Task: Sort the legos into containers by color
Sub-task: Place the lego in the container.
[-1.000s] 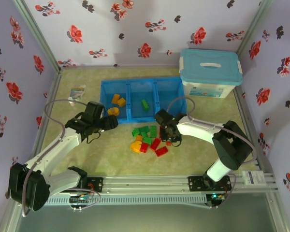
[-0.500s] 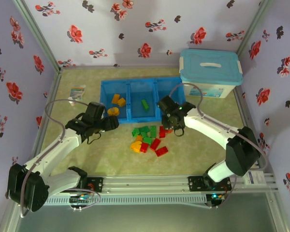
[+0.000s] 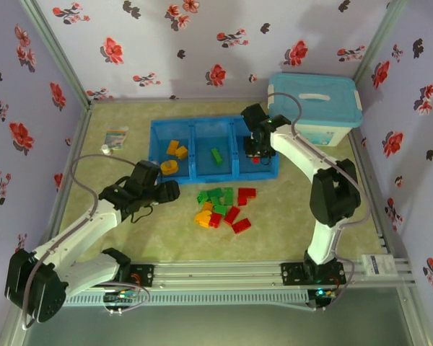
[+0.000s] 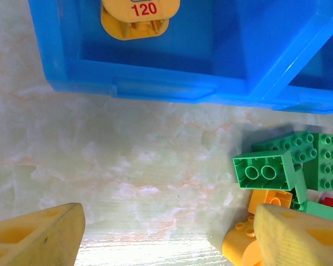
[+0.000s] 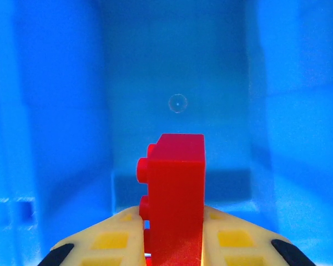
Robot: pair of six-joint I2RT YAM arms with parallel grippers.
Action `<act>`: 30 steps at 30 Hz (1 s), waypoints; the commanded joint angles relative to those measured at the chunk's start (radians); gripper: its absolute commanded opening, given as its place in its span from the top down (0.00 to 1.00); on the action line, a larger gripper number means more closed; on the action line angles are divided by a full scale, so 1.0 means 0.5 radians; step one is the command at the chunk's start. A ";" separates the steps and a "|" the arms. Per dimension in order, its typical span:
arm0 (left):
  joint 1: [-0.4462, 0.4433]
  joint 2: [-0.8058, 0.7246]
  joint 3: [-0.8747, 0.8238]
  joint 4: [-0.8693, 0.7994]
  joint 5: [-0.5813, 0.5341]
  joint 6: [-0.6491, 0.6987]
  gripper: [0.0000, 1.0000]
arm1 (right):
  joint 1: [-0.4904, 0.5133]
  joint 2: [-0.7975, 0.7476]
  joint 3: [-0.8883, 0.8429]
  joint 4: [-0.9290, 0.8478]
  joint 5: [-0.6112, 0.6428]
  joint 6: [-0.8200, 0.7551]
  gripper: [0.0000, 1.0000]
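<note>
Right wrist view has the right gripper (image 5: 172, 227) clamped on a red lego brick (image 5: 176, 177) above the blue tray's right compartment (image 5: 177, 83). The left gripper (image 4: 167, 227) hangs wide open and empty over the table (image 4: 100, 155), beside the pile of legos (image 3: 220, 205). Yellow-orange bricks (image 3: 175, 153) lie in the left compartment (image 3: 159, 140), and a green brick (image 3: 216, 155) lies in the middle one.

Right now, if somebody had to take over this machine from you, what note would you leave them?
Right tool: shut on a red brick, held over the blue tray's right compartment, not released yet.
Left tool: open, empty, over the table between the tray's front wall and the loose pile.
Done: yellow-orange bricks in the left compartment, one green brick in the middle.
Left: drop the red one, then sort the pile's green, red and orange bricks.
</note>
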 commanded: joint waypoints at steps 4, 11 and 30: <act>-0.132 0.021 -0.019 -0.016 -0.093 -0.037 0.20 | -0.026 0.096 0.185 -0.121 -0.008 -0.078 0.57; -0.286 0.118 0.019 0.035 -0.112 -0.029 0.22 | -0.006 -0.069 0.122 -0.125 0.003 -0.050 0.39; -0.583 0.657 0.072 0.310 0.167 0.069 0.27 | 0.085 -0.679 -0.631 0.105 -0.080 0.084 0.39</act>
